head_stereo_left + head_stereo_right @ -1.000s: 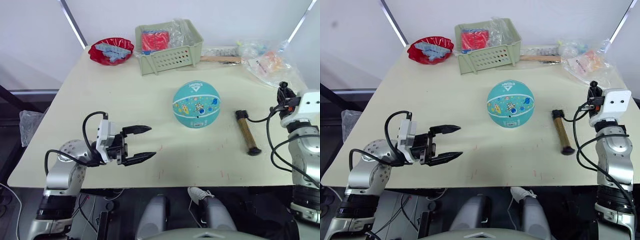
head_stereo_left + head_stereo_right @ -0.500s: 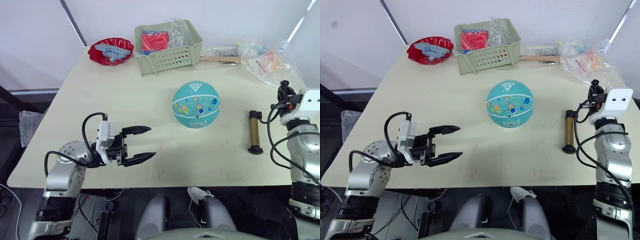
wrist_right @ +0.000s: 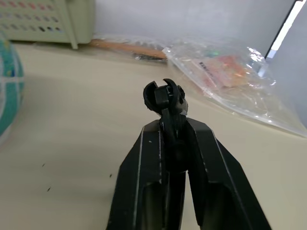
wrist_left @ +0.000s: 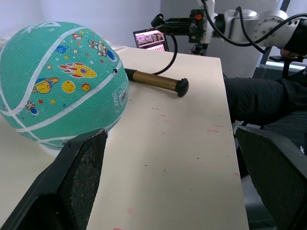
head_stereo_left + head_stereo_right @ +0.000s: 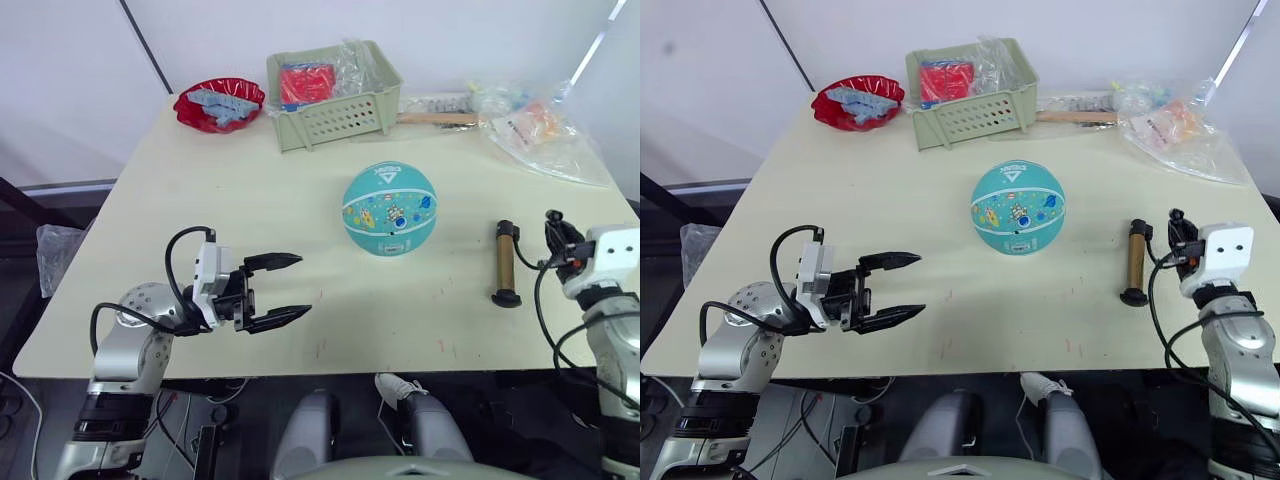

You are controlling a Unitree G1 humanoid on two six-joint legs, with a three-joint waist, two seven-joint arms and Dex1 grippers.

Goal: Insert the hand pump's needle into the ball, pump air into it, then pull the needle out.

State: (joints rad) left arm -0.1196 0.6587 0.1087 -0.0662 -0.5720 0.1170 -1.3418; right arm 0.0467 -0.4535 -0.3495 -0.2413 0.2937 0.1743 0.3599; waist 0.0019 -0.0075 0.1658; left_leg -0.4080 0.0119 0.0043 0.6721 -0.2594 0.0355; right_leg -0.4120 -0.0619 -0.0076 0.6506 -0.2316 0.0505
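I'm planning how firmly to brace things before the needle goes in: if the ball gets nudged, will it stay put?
Probably, if the nudge is light. The ball is round but rests on a small white ring on the table, so it shouldn't roll easily. Its pebbled skin suggests decent grip. The left gripper is open and away from it.

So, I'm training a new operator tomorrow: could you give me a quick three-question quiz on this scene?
1. True or false: the pump lies flat to the right of the ball, apart from it.
2. The left gripper is: A) open and holding nothing; B) shut on the ball; C) shut on the pump.
3. What is the right gripper clamped on?

Key
1. True.
2. A.
3. The black hose fitting.
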